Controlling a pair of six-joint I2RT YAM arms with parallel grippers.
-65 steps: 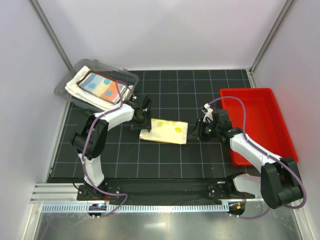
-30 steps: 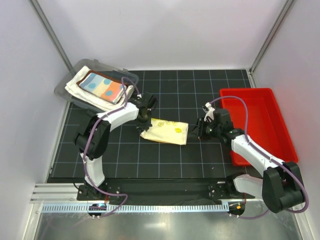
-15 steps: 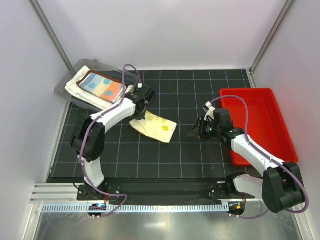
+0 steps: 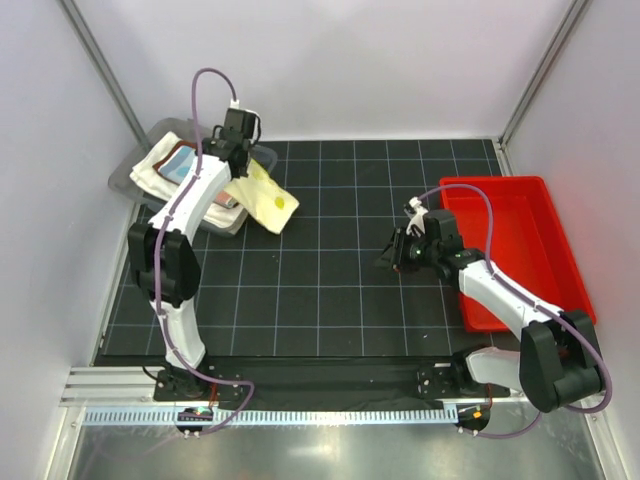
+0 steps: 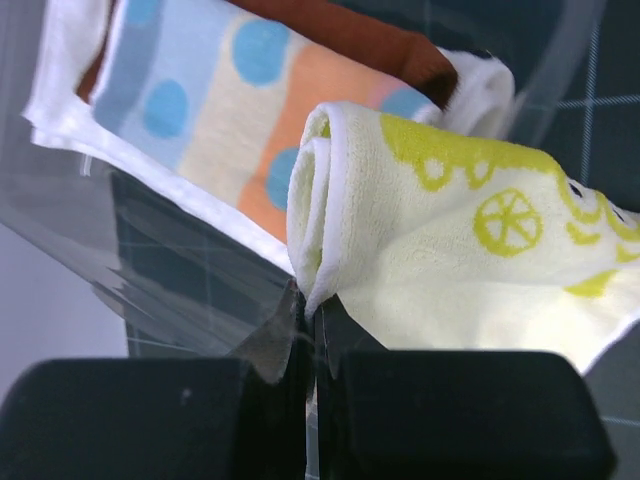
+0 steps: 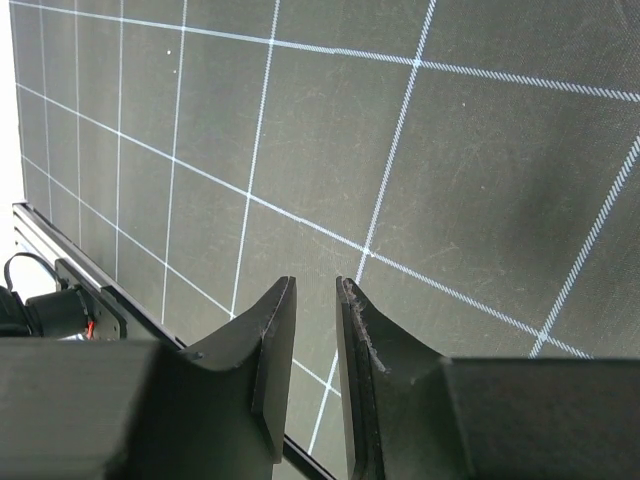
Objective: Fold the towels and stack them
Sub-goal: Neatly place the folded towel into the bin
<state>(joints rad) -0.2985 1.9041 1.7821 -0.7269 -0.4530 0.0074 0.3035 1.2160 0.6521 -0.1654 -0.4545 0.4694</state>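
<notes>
Upper left in the overhead view, the left gripper (image 4: 229,166) is clamping the rolled, folded edge of the yellow towel (image 4: 265,197), its jaws pressed together on the cloth; the wrist view is showing that same hemmed fold (image 5: 460,220) pinched right at the gripper (image 5: 310,330). Moments ago this towel was lying on the black gridded table (image 4: 330,290) left of centre; now it is hanging at the near right edge of the clear tray (image 4: 125,180), so the carry to the stack looks nearly finished and the set-down is what is left.

Just beyond the fold, the light-blue dotted towel (image 5: 200,110) is lying flat on top of the pile, with the rust-brown towel (image 5: 350,35) peeking out behind it and the cream-white towel (image 5: 70,60) spreading underneath. The yellow towel's free end is trailing outward past the tray's rim toward the table, so it is risking draping over the edge rather than landing square on the pile.

Right of centre, the right gripper (image 4: 390,258) is hovering over bare table with its jaws slightly apart and holding nothing, much as it was a second ago. The red bin (image 4: 510,230) is sitting beside it at the right edge, well apart from the left arm's path.
</notes>
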